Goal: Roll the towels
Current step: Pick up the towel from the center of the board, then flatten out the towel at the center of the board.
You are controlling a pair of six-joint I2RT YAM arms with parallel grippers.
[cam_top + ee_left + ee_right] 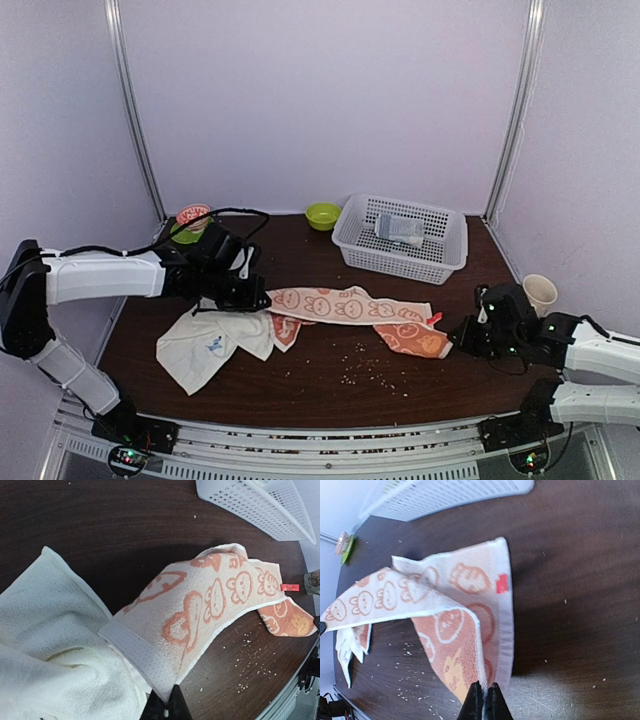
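Nearest, plain towel (205,345): crumpled near-left, unrolled; it probably comes second
right gripper (458,343): fingers closed on the right corner of the patterned towel (350,305), seemingly to keep it taut
patterned towel: stretched left to right mid-table; partly folded, not yet rolled
left gripper (255,293): pinching its left end
basket (420,265): far right; grey-blue roll (400,230) inside

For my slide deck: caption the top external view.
Left gripper and right gripper pinch opposite ends of the cartoon-face towel beside the plain cream towel.

white basket (393,262), green bowl (323,215), paper cup (540,293)
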